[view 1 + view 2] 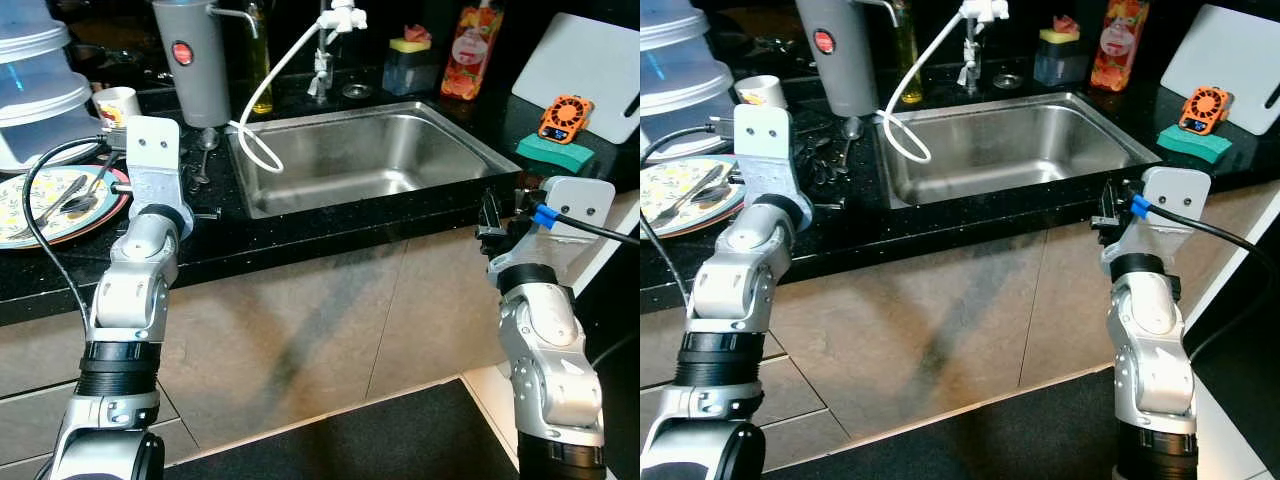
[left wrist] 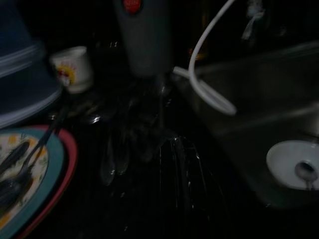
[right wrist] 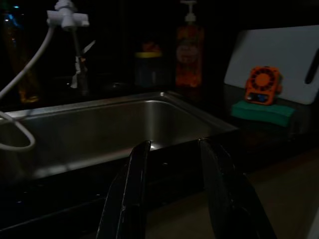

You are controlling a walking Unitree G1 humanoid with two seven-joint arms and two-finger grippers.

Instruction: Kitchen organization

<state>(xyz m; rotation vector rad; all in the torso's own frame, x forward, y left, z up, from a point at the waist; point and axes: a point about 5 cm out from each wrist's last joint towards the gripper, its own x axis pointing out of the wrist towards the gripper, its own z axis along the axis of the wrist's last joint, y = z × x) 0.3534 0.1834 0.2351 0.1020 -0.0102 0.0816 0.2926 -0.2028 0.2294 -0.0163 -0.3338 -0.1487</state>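
A steel sink is set in the black counter ahead. A white hose loops from the tap into the sink. A white bowl holding a spoon lies in the sink. At the left, a colourful plate carries dark cutlery. My left gripper reaches over the counter between plate and sink, above loose spoons. My right gripper hovers open and empty at the counter's front edge by the sink's right corner, also seen as.
A grey appliance and a white cup stand behind the left gripper, with stacked plastic containers at far left. An orange soap bottle, a green sponge with an orange fan and a white cutting board sit at right.
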